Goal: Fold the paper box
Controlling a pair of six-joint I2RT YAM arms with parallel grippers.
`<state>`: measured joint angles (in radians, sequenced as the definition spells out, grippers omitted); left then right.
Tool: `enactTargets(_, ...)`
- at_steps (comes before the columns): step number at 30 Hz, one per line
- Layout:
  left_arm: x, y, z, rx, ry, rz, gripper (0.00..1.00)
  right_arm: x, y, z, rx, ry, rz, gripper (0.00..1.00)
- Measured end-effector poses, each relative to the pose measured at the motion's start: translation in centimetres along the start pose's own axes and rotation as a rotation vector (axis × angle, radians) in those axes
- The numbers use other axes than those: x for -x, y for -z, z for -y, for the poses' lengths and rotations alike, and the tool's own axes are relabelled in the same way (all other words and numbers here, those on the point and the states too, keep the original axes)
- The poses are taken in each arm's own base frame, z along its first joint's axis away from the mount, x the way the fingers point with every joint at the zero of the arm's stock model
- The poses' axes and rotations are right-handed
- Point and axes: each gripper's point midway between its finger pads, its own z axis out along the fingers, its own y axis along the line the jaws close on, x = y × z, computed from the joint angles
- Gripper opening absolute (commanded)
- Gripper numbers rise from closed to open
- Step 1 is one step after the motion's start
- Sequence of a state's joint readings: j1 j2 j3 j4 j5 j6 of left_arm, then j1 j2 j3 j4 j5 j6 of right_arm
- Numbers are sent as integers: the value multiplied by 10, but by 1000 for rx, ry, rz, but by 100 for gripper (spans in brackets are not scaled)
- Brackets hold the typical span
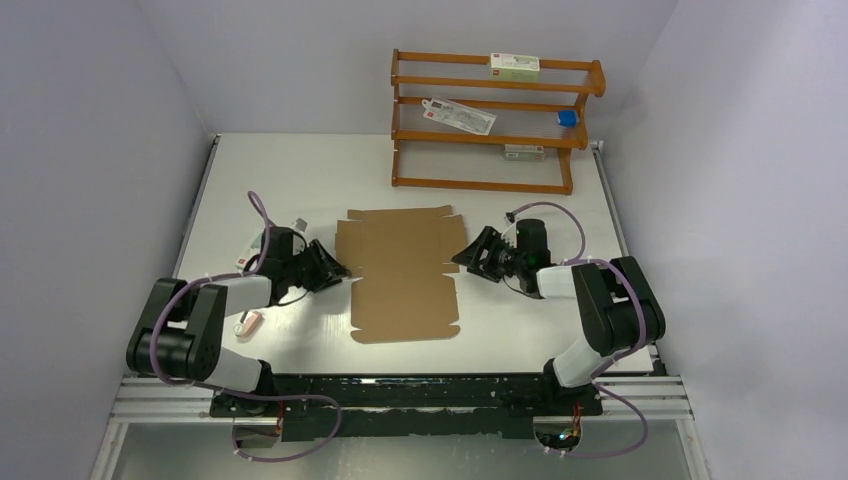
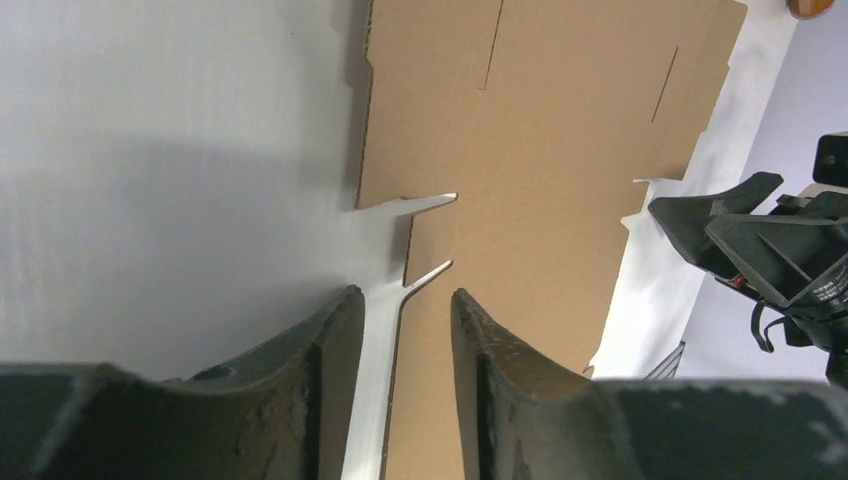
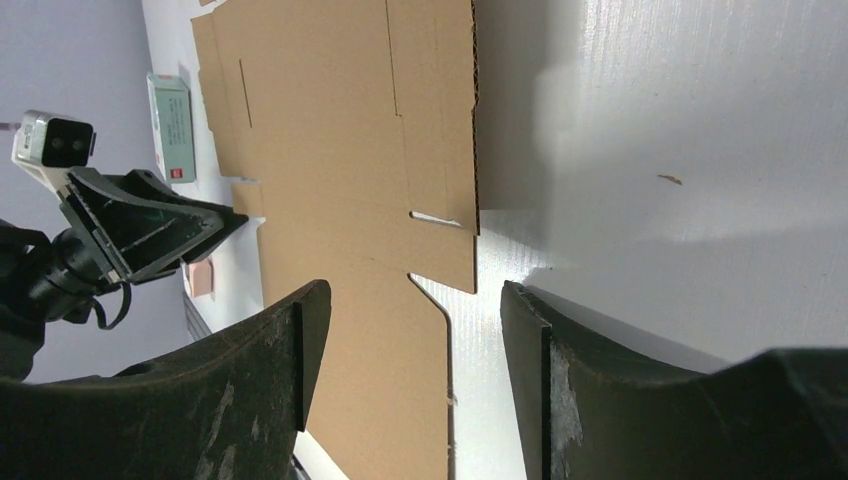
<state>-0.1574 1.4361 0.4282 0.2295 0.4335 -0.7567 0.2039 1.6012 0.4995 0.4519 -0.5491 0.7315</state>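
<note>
The paper box (image 1: 400, 270) lies flat and unfolded on the white table, a brown die-cut cardboard sheet with flaps and slots. My left gripper (image 1: 335, 268) sits low at the sheet's left edge. In the left wrist view its jaws (image 2: 404, 295) stand apart, with the edge of the cardboard (image 2: 560, 130) running between them, touching neither finger. My right gripper (image 1: 462, 255) is at the sheet's right edge. In the right wrist view it (image 3: 415, 290) is partly open, straddling the edge of the cardboard (image 3: 330, 120) near a notch.
A wooden rack (image 1: 495, 120) stands at the back right with white cartons and a small blue item on its shelves. A white carton (image 1: 247, 260) and a tiny pink item (image 1: 249, 322) lie beside the left arm. Walls close in on three sides.
</note>
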Motion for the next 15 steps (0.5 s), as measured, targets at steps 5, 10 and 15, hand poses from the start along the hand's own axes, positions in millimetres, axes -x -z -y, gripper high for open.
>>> enactTargets(5, -9, -9, 6, -30, 0, -35, 32, 0, 0, -1, 5, 1, 1, 67)
enactTargets(10, -12, -17, 13, -46, -2, -52, 21, 0, 0, 0, 4, 1, 1, 67)
enactTargets(15, -12, -17, 16, -52, 11, -50, 11, 1, 0, 0, 2, 1, 2, 67)
